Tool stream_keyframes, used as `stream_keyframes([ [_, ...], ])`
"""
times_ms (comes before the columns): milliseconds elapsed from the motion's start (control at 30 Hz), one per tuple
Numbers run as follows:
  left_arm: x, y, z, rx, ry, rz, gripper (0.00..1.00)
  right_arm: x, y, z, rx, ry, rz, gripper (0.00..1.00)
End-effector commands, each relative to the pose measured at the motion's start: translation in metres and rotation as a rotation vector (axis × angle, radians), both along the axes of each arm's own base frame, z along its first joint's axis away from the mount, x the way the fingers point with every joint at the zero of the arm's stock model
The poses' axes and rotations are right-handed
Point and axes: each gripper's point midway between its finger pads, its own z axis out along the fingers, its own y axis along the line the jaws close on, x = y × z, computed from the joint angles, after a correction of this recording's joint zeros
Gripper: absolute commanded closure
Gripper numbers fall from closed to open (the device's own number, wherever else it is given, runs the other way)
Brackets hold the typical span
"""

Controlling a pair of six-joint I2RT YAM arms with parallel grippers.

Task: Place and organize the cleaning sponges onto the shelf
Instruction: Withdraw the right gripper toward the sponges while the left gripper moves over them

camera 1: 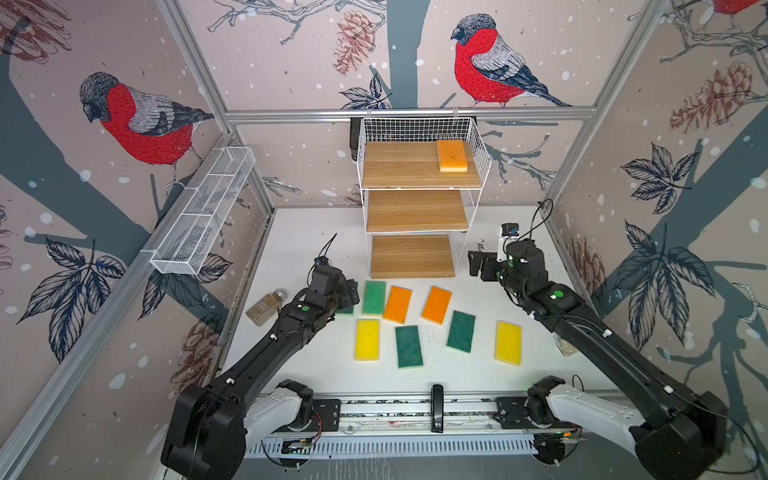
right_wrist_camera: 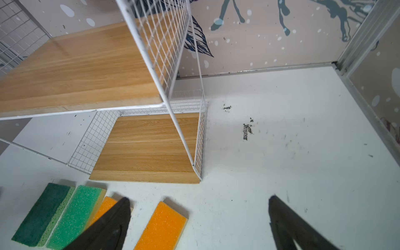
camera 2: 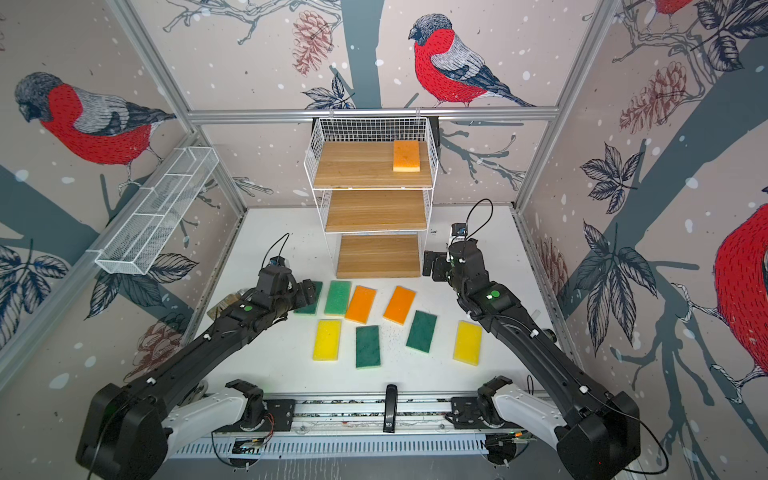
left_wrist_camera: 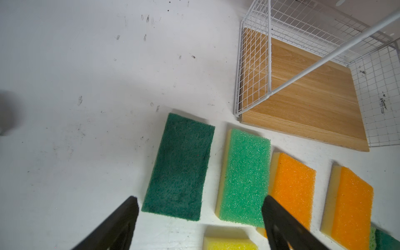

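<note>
Counting nine flat rectangular sponges. One orange sponge (camera 1: 452, 155) lies flat at the right end of the top board of the shelf (camera 1: 399, 170), a white wire-grid rack with three stepped wooden boards standing at the back wall. The other eight lie on the white table (camera 1: 457, 374) just in front of the rack. Back row, left to right: dark green scouring sponge (left_wrist_camera: 179, 166), light green sponge (left_wrist_camera: 244, 177), second orange sponge (camera 1: 397, 304), third orange sponge (camera 1: 436, 305). The left wrist view shows pale yellow foam under the light green and orange ones. Front row: left yellow sponge (camera 1: 367, 339), middle dark green sponge (camera 1: 409, 346), tilted dark green sponge (camera 1: 461, 331), right yellow sponge (camera 1: 508, 343), spaced apart. My left gripper (left_wrist_camera: 200, 198) is over the left end of the back row with its fingers spread wide and nothing grasped. The dark green scouring sponge and the light green sponge show between the tips. It looks like I'm hovering above them, but contact is hard to judge from this angle. My right gripper (right_wrist_camera: 199, 198) sits just beside the rack's right side, near the bottom board. Its fingers are spread wide, it is empty, and there is plain tabletop beneath. One of its fingers (right_wrist_camera: 112, 218) overlaps the second orange sponge in the right wrist view.
</note>
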Motion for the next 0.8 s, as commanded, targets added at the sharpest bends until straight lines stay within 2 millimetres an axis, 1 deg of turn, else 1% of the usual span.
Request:
stream_keyframes([
  [0, 0.003, 0.000, 0.000, -0.001, -0.014, 0.016, 0.10, -0.001, 0.005, -0.004, 0.084, -0.001, 0.003, 0.01],
  [167, -0.001, 0.001, -0.006, -0.012, -0.011, 0.030, 0.10, -0.008, 0.012, -0.027, 0.112, 0.058, 0.033, 0.04],
  [367, -0.007, 0.004, -0.011, -0.009, 0.001, 0.038, 0.10, -0.010, 0.018, -0.049, 0.154, 0.130, 0.027, 0.06],
  [433, -0.008, 0.005, -0.013, -0.007, 0.008, 0.039, 0.10, -0.012, 0.023, -0.056, 0.169, 0.150, 0.031, 0.07],
  [533, -0.009, 0.005, -0.016, -0.006, 0.013, 0.038, 0.10, -0.017, 0.038, -0.066, 0.164, 0.170, 0.045, 0.07],
  [633, -0.008, 0.004, -0.016, -0.003, 0.019, 0.033, 0.10, -0.022, 0.054, -0.073, 0.127, 0.176, 0.053, 0.07],
  [767, -0.008, -0.004, -0.014, -0.004, 0.015, 0.000, 0.10, -0.027, 0.069, -0.082, 0.127, 0.208, 0.075, 0.07],
])
